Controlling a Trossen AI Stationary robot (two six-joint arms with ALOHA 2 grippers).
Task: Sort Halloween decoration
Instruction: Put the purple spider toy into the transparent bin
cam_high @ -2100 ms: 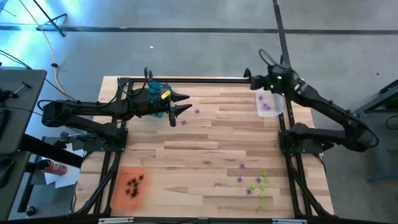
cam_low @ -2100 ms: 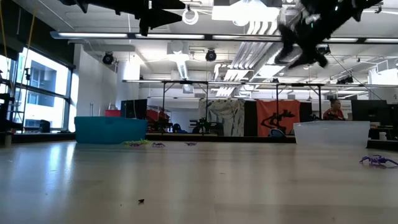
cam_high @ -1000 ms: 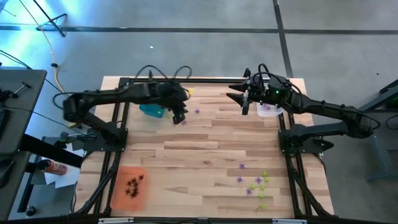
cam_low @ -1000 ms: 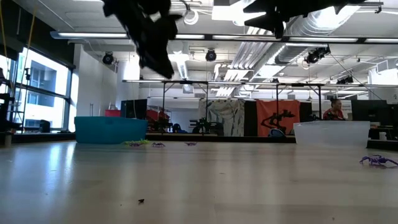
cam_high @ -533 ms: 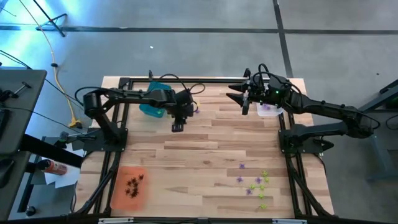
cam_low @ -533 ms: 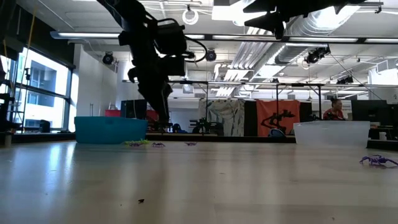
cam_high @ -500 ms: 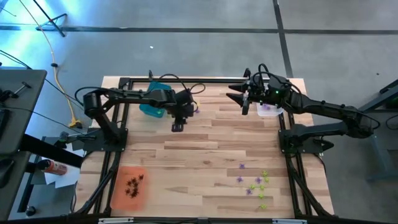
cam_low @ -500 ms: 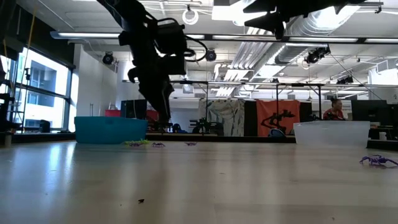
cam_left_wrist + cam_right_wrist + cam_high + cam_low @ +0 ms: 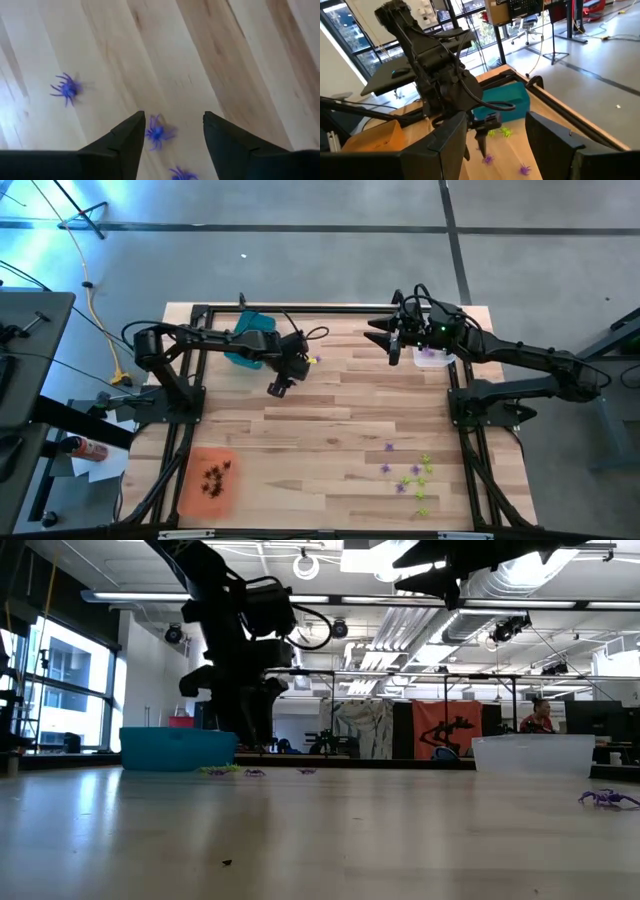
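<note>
Left fingers (image 9: pixel 170 145) apart over purple spider (image 9: pixel 156 133)

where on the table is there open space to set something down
The widest bare patch is the table's middle, bordered by the orange tray, the left tool and the scatter of purple and green decorations. It is crowded by the teal tray, where purple spiders lie under the left tool, and around the clear tray.

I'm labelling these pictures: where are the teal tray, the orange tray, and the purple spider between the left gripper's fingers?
teal tray (image 9: pixel 257 321): high view, on its top corner.
orange tray (image 9: pixel 192 485): high view, on a bare part of its floor.
purple spider (image 9: pixel 156 132): left wrist view, on its body.
</note>
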